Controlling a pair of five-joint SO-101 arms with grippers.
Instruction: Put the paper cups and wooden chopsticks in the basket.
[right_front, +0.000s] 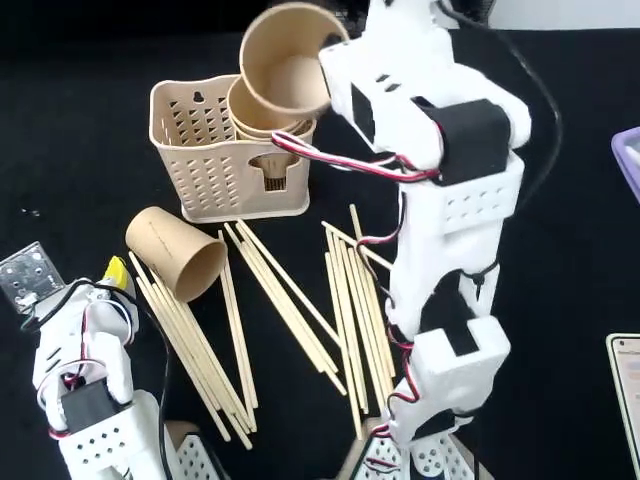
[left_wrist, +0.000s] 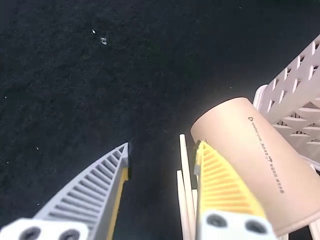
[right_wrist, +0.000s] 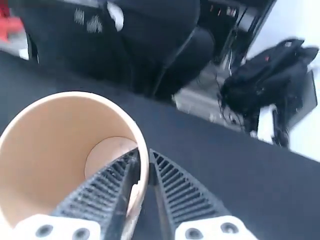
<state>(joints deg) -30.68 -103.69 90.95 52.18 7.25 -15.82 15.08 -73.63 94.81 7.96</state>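
Step in hand (judged): nest the held cup in the basket.

- Left gripper (left_wrist: 162, 150): low over the bench (right_front: 80, 150), fingers part open and holding nothing. The yellow-faced finger sits just beside the lying cup (right_front: 175, 250). No action is needed from it for this step.
- Chopsticks (right_front: 290, 300): loose on the bench in fanned bundles between the arm bases and the basket (right_front: 190, 130). Some run under or against the lying cup.
- Right gripper (right_wrist: 144, 155): fingers narrow, pinching the wall of the held cup (right_front: 285, 60) at the rim, one finger inside and one outside. The cup hangs tilted above the basket's far corner, over the nested cups (right_front: 265, 125).
- To do it well: bring the cup's axis in line with the stack, base down. Lower until it seats, then spread the fingers a little and lift straight up so the inner finger does not drag the cup out. The basket looks light, so side pushes should be avoided.

Materials and shapes
- Fingers: ribbed plastic wedges.
- Bench: black, matte, cloth-like.
- Chopsticks: pale wood, thin, straight; likely to roll.
- Cups: tan paper, tapered, rolled rim; a thin wall that probably dents under a hard pinch.
- Basket: beige plastic, rectangular, slotted walls, open top
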